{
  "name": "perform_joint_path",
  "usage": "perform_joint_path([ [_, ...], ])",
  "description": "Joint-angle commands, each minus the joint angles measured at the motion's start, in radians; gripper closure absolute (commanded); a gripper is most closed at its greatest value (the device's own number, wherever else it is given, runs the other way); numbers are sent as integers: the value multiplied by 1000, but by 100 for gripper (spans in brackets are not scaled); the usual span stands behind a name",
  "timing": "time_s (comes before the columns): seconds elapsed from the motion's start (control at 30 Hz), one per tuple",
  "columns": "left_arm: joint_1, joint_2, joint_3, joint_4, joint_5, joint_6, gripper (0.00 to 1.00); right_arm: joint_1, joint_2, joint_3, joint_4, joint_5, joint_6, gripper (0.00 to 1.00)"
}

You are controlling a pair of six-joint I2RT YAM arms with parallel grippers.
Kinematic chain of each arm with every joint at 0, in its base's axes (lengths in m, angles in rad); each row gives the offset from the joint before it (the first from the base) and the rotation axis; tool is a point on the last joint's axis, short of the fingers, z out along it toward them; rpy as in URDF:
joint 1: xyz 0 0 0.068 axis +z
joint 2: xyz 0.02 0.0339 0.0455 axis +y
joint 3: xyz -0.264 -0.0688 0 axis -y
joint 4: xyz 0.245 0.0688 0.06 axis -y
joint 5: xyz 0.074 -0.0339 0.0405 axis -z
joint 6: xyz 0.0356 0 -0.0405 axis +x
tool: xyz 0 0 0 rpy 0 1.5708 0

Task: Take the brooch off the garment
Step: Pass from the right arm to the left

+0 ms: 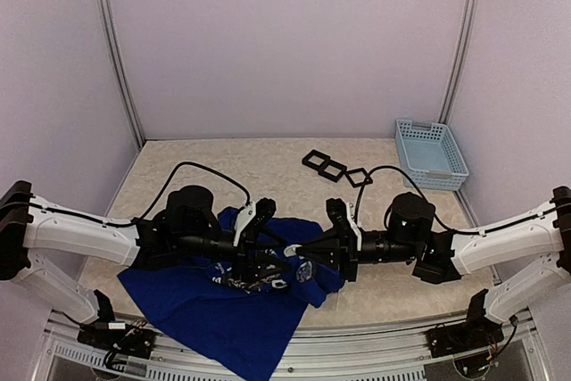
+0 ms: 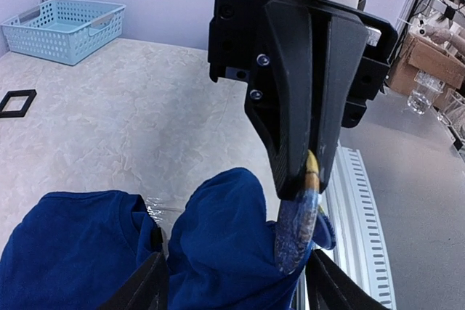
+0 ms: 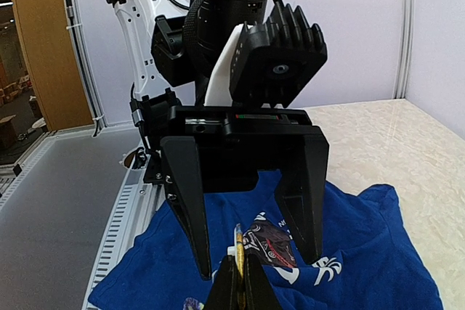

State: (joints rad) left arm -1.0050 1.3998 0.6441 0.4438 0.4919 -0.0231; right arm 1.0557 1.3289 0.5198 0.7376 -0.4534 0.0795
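Note:
The garment [image 1: 219, 314], a royal-blue T-shirt with white lettering, lies crumpled at the table's near edge, between the two arms. My right gripper [image 3: 237, 284] is shut on the brooch [image 3: 237, 241], a thin disc with a gold rim, seen edge-on. In the left wrist view the brooch [image 2: 296, 226] shows mottled blue, hanging from the right gripper [image 2: 308, 178] and touching a raised fold of the garment [image 2: 221, 241]. My left gripper [image 2: 236, 292] is open, its fingers on either side of that fold, facing the right gripper [image 1: 302, 252] tip to tip.
A light-blue basket [image 1: 431, 153] stands at the back right. Black square frames [image 1: 334, 167] lie on the table's far middle. The metal rail [image 1: 375, 341] runs along the near edge, partly under the garment. Outside the cell, a person sits at a bench [image 2: 443, 5].

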Motion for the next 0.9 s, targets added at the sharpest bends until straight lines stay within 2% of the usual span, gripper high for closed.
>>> perform_joint_path([
  [0.0, -10, 13, 22, -4, 5, 4, 42, 16, 33, 43, -44, -33, -7, 100],
  [0.1, -10, 13, 20, -1, 11, 3, 54, 20, 42, 49, -50, -36, -11, 100],
  [0.47, -12, 3, 15, 4, 35, 6, 81, 23, 46, 67, -88, -32, -22, 100],
  [0.6, -19, 12, 18, 9, 49, 9, 98, 26, 60, 88, -123, -26, -29, 100],
  [0.83, -23, 12, 15, 10, 26, 9, 100, 28, 58, 97, -149, -11, -37, 100],
  [0.87, -23, 10, 14, 10, 23, 9, 100, 27, 52, 94, -150, -9, -38, 97],
])
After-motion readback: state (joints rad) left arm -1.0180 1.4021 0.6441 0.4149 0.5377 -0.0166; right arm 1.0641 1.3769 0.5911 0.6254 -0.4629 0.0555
